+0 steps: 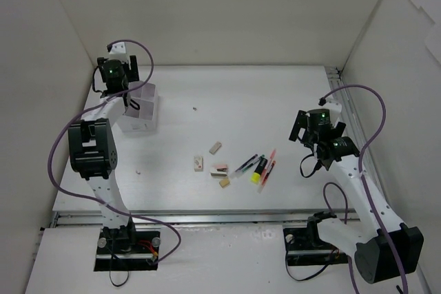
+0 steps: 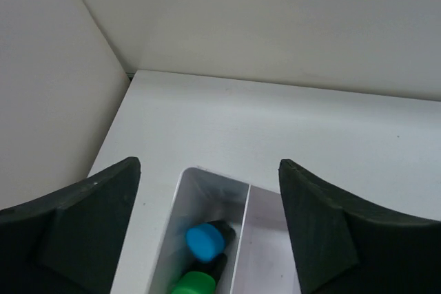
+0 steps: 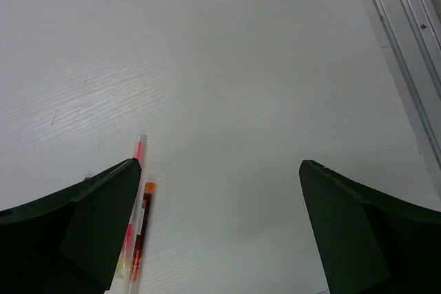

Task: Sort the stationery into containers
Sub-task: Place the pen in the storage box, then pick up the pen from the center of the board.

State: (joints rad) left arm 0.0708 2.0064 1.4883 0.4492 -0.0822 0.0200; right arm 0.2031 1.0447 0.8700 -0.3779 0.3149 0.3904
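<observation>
Overhead, we see the left gripper (image 2: 209, 170) poised above the white box (image 1: 146, 116) in the upper left of the frame, close to the corner of the walls. Through its wrist camera we find the jaws standing well apart with nothing between them. Below them, in the left-hand compartment of the box, a blue-capped highlighter (image 2: 205, 239) and a green-capped highlighter (image 2: 196, 284) lie touching, the green one lower in the frame.

The other stationery lies loose on the table (image 1: 275, 101), at lower centre of the overhead view. We count a beige eraser (image 1: 215, 147), a white eraser (image 1: 198, 163), a pink eraser (image 1: 219, 168) and a tan eraser (image 1: 224, 182) on the left of the cluster. A dark pen (image 1: 246, 164) and a yellow highlighter (image 1: 257, 174) lie close together on its right.

The right gripper (image 3: 220, 170) hovers just right of that cluster, jaws spread wide and holding nothing. In its wrist view a pink pen (image 3: 136, 184) and a red pen (image 3: 140, 239) lie side by side at the lower left, and a metal rail (image 3: 406, 46) crosses the upper right.
</observation>
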